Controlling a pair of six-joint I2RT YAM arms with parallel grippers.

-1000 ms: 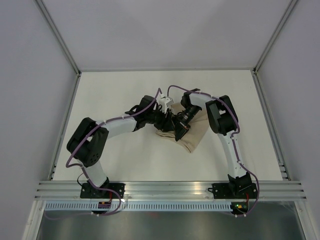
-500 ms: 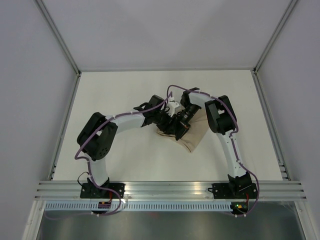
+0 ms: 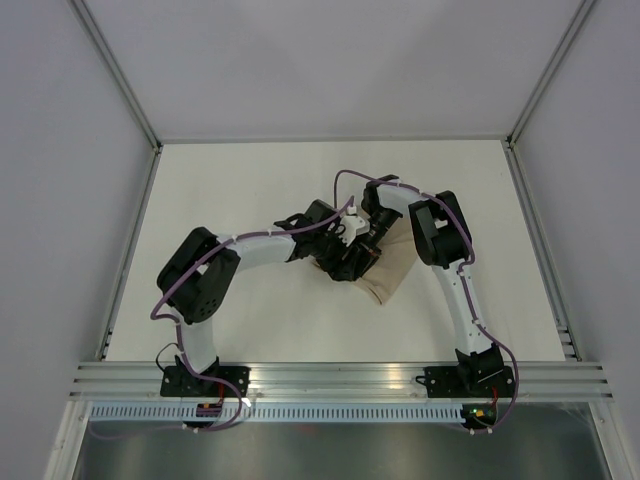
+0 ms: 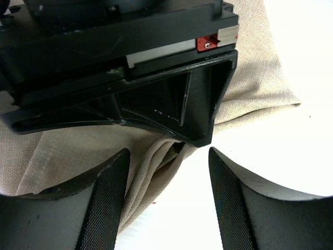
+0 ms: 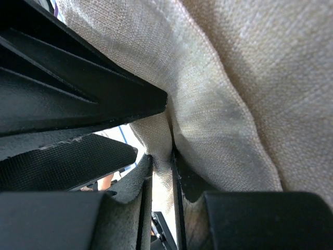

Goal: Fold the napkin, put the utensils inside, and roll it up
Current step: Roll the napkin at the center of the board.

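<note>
Presently, one plain beige-tan soft cloth napkin (image 3: 390, 275) is counted, lying on the white table (image 3: 240, 180) right of centre and roughly midway between its near and far edges. Two grippers are counted, both meeting at the napkin's left edge.

Right gripper (image 5: 161, 162): jaws nearly pressed together, pinching a raised fold of the napkin (image 5: 229, 78) between them. The cloth runs up from the pinch and drapes away to the right in the right wrist view. In the left wrist view its black finger tip bears down on a bunched fold of the napkin (image 4: 62, 151), close to the cloth's border.

Left gripper (image 4: 167, 166): jaws spread wide, holding nothing. Its textured black fingers (image 4: 104, 208) stand either side of that same pinched fold. The left finger lies over cloth and the right finger over bare table (image 4: 291, 172). Whether either finger touches the cloth cannot be told.

Napkin condition: folded over on itself, with a hemmed corner lying flat on the table to the right in the left wrist view. Its contents, if any, are hidden by the cloth.
</note>
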